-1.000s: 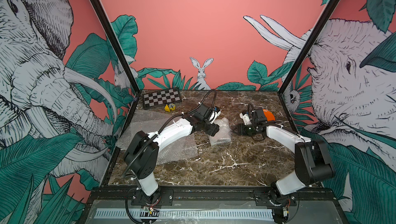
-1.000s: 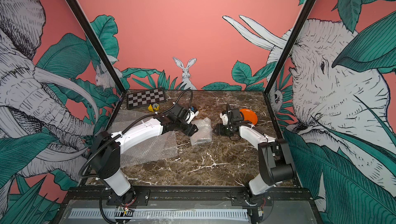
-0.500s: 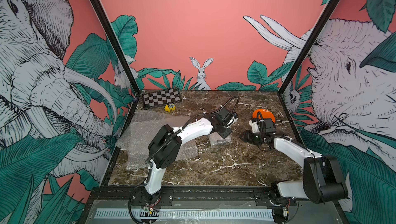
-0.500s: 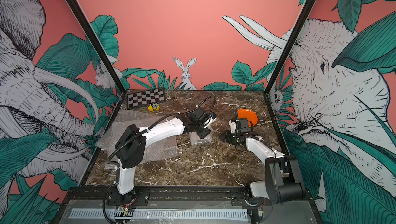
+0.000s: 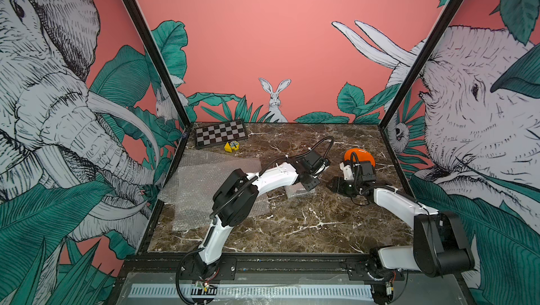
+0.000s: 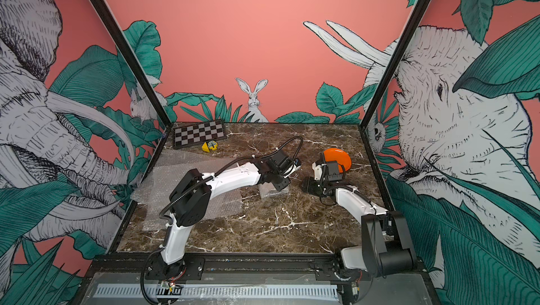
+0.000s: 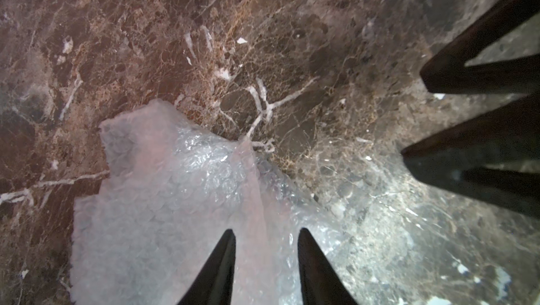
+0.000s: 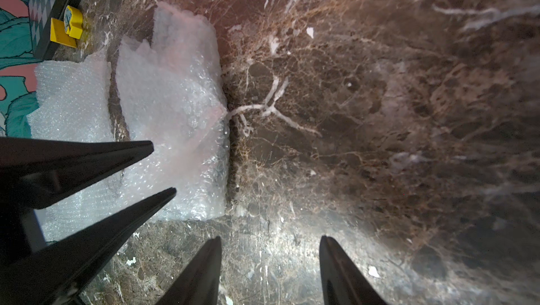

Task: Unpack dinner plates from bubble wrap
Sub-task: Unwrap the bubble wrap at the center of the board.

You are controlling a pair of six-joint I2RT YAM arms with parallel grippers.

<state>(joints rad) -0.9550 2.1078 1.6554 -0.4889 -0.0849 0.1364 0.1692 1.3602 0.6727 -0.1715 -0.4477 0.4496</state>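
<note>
A folded bundle of bubble wrap (image 5: 298, 193) (image 6: 270, 192) (image 8: 175, 108) lies mid-table; what it holds is hidden. My left gripper (image 7: 266, 230) (image 5: 310, 184) is down on it, its narrowly parted jaws astride a raised fold of the wrap (image 7: 187, 189), with a gap still showing. My right gripper (image 8: 270, 237) (image 5: 333, 185) hovers open over bare marble just right of the bundle, holding nothing. One dinner plate, plain orange (image 5: 360, 156) (image 6: 338, 157), rests unwrapped at the back right, behind the right wrist.
Flat bubble wrap sheets (image 5: 204, 183) (image 8: 70, 99) cover the table's left side. A checkered board (image 5: 221, 136) and a small yellow object (image 5: 231, 146) sit at the back left. Walls close three sides of the marble table (image 5: 306, 224).
My left arm swung right and came down onto the bundle while its jaws narrowed. My right arm drew back to the right, away from the bundle, jaws unchanged.
</note>
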